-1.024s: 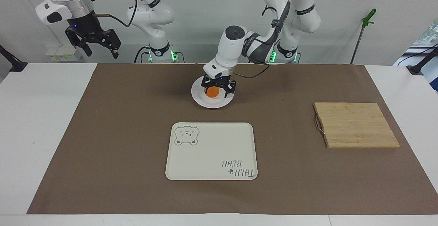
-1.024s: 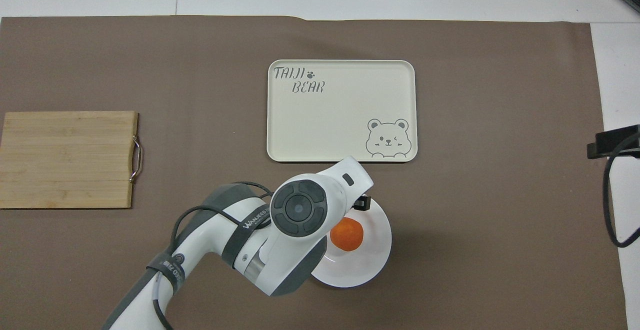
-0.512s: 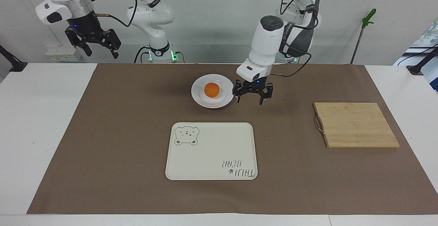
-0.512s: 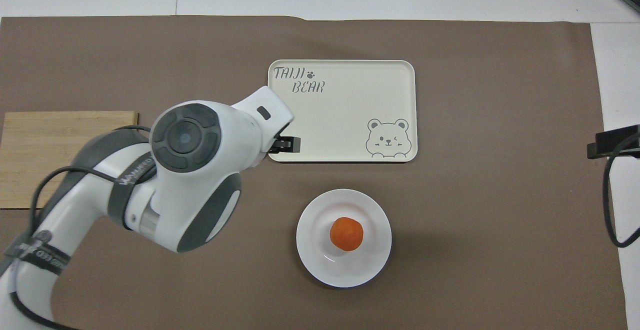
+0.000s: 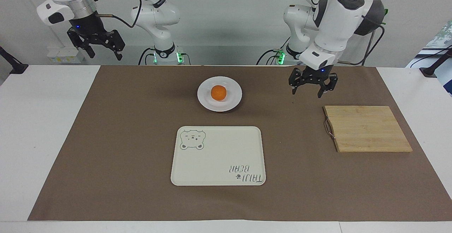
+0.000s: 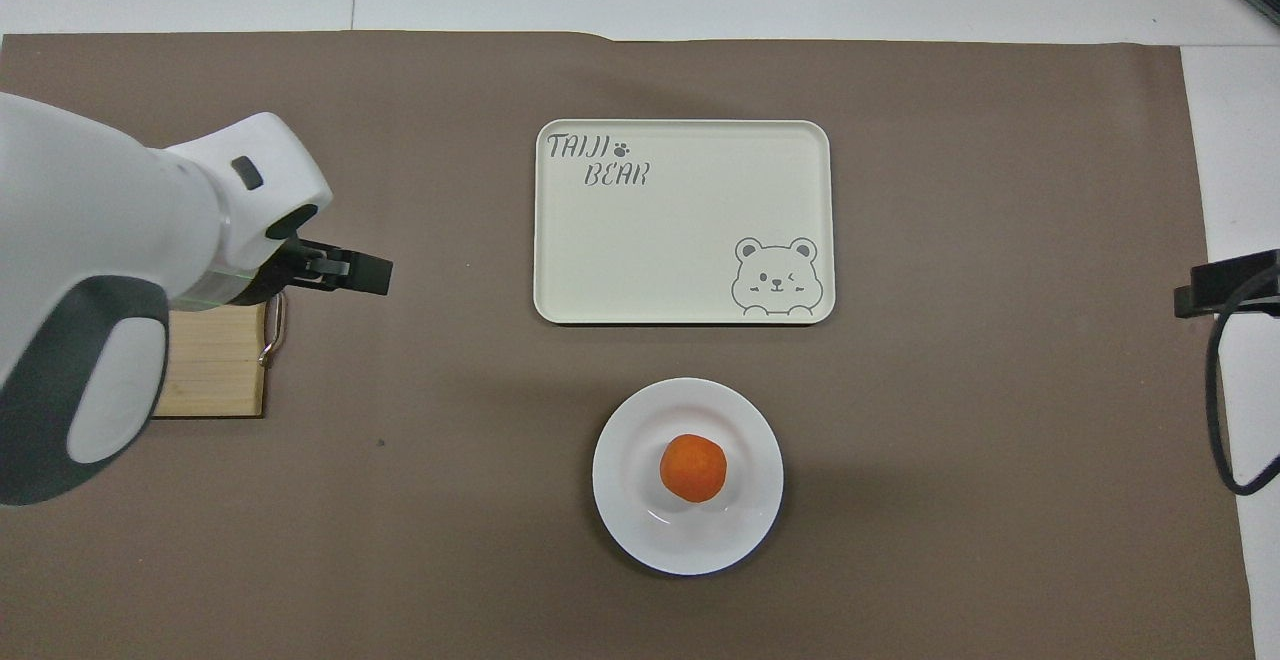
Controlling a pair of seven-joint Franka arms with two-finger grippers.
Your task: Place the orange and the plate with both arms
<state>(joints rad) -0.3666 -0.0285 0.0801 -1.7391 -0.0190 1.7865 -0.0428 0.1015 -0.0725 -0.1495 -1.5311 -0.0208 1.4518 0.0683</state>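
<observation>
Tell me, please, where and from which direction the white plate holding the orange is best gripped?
Probably the raised rim of the plate, one finger over the lip and one under it. The orange fills the middle, so only the edge is free. Coming from the right arm's end looks sensible: the right hand waits raised there, open.

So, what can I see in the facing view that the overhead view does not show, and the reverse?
Only the facing view shows the whole right gripper, open and raised at the right arm's end of the table, waiting. It also shows the left gripper open in the air, over the brown mat next to the wooden board.

Only the overhead view shows the tray lettering upright.

Both show the orange on the plate, nearer to the robots than the tray.
</observation>
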